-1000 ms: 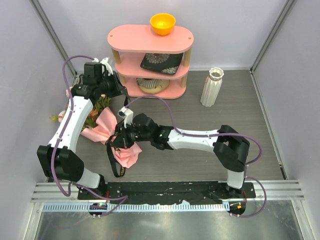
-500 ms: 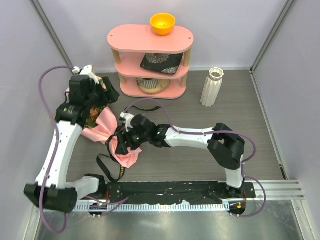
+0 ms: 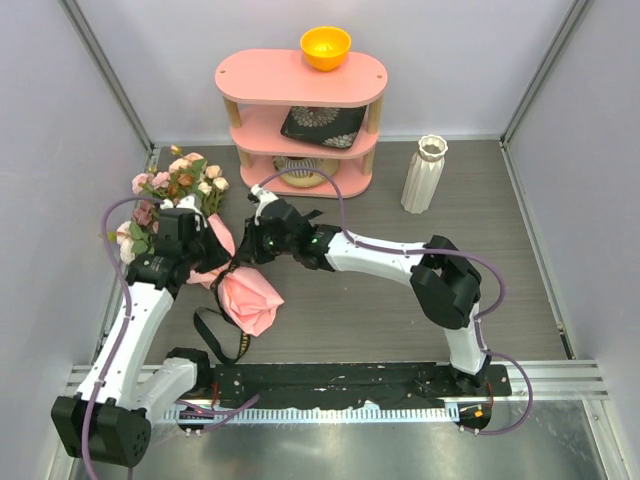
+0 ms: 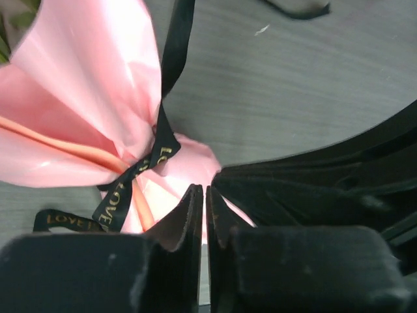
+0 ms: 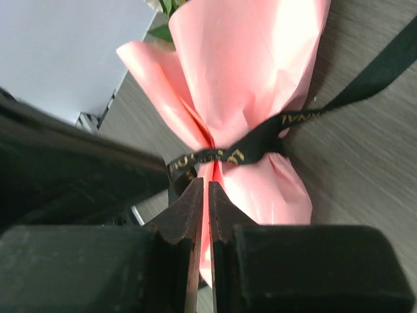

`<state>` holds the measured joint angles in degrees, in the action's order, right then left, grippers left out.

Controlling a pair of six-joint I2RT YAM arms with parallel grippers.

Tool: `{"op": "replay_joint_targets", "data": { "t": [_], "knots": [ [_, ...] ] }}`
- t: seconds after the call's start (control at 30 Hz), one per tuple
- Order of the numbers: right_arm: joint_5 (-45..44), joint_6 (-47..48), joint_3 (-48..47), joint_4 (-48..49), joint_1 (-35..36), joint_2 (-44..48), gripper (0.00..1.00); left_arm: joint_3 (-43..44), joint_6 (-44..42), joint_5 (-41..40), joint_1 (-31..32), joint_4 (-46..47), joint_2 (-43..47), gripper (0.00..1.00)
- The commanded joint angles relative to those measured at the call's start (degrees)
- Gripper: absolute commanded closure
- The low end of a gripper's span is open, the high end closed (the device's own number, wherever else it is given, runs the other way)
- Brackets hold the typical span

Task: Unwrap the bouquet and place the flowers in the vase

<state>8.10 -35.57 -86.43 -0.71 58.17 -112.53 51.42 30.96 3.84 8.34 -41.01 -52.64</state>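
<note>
Left arm [image 3: 133, 322] reaches forward from its base, wrist bent inward. Left end effector [image 3: 226, 266] pinched nearly together, thin slit between fingers [image 4: 176, 222]. Right arm [image 3: 380, 255] stretched far left, elbow folded. Right end effector [image 3: 246, 252] likewise nearly closed. The 2 tips almost meet.

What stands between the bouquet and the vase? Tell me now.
The right arm lies across the table between the bouquet and the vase. A black ribbon ties the paper shut.

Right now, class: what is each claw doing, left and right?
Left claw: closed, tips at the bouquet wrapping; whether it grips cannot be told.
Right claw: closed just below the black ribbon; whether it grips cannot be told.
</note>
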Motion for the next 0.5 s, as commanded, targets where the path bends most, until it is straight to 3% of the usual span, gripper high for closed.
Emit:
{"op": "replay_joint_targets", "data": {
  "t": [0.0,0.17,0.47],
  "knots": [
    [1.1,-3.7,-6.3,3.9,-0.9,-4.8,0.87,-1.5,5.2,1.9,-0.3,0.2,-1.7,0.97],
    [4.6,-5.4,-13.3,2.0,-0.9,-11.0,0.86,-2.2,5.9,-2.7,-0.2,-1.5,-4.5,1.00],
    [6.2,-6.7,-11.7,3.2,-0.6,-13.2,0.86,-7.8,10.3,-12.7,-0.2,0.0,-3.2,1.00]
  ]
}}
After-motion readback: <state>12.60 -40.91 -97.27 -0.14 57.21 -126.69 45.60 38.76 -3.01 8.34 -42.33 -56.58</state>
